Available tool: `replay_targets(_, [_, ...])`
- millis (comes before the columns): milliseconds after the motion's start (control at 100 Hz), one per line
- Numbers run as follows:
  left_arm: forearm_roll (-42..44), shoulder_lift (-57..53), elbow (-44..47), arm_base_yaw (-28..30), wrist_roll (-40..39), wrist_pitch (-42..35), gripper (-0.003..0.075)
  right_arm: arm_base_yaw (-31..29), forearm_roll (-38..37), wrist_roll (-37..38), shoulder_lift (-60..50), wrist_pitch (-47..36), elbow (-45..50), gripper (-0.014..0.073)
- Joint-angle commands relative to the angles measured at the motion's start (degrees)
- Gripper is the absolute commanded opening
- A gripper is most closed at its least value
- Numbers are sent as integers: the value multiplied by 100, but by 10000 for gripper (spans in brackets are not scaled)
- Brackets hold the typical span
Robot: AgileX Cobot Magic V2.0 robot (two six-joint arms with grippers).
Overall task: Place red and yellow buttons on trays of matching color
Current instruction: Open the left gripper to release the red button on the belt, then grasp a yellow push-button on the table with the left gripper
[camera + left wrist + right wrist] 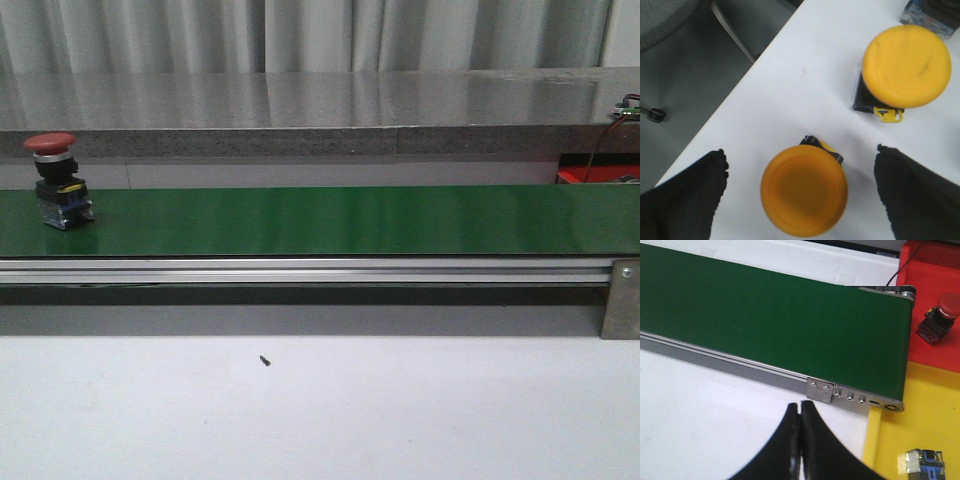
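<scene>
Front view – belt: green conveyor belt (pixel 340 220) runs across the frame on an alu rail; white table (pixel 320 410) in front, a small dark speck on it.
Front view – button: one red button (pixel 57 180) stands upright on the belt at far left, not yet picked. No arms seen here.
Front view – room: grey ledge behind the belt, pale curtain at back; a bit of red seen at far right behind the belt.
Left wrist view – jaws: left gripper (pixel 800 195) spread wide, nothing held, a finger to either side of a yellow button (pixel 804 197), no contact seen.
Left wrist view – stock: second yellow button (pixel 906 66) near by on white table, apart from the first. Grey floor beyond table edge.
Right wrist view – jaws: right gripper (pixel 800 440) closed tight, fingers together, nothing between them; held over the table just before the belt end.
Right wrist view – trays: red tray (pixel 935 305) carries a red button (pixel 938 319); yellow tray (pixel 910 430) carries one part w/ blue base (pixel 921 465), cap colour not made out.
Progress (judged): partly done. Left: red on belt, two yellows by left arm.
</scene>
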Motion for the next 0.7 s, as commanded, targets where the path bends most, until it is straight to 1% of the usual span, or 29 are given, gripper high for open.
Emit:
replay_targets(0, [-76, -190, -180, 16, -91, -286, 585, 9, 87, -39, -39, -333, -139, -96])
replay_targets(80, [-119, -175, -168, 16, -91, -286, 570, 9, 87, -39, -39, -333, -139, -96])
replay_targets(180, [-119, -175, -168, 16, -91, -326, 497, 9, 87, -39, -39, -333, -139, -96])
replay_targets(250, [-134, -175, -168, 16, -91, -326, 404, 9, 87, -39, -39, -333, -139, -96])
replay_targets(300, [-134, -175, -168, 16, -91, -302, 316, 9, 87, -39, -39, -333, -139, -96])
replay_targets(320, [-134, -175, -168, 16, -91, -289, 294, 9, 87, -39, -39, -333, -139, -96])
replay_targets(410, [-188, -215, -168, 16, -91, -179, 153, 9, 87, -39, -39, -333, -139, -96])
replay_targets(490, [-349, -317, -168, 16, -91, -63, 72, 9, 87, -39, -39, -333, -139, -96])
replay_targets(580, [-401, -501, -168, 3, -91, 57, 22, 9, 87, -39, -39, -338, -139, -96])
replay_targets(690, [-415, -897, -168, -59, -91, 162, 12, 9, 87, -39, -39, -338, -139, -96])
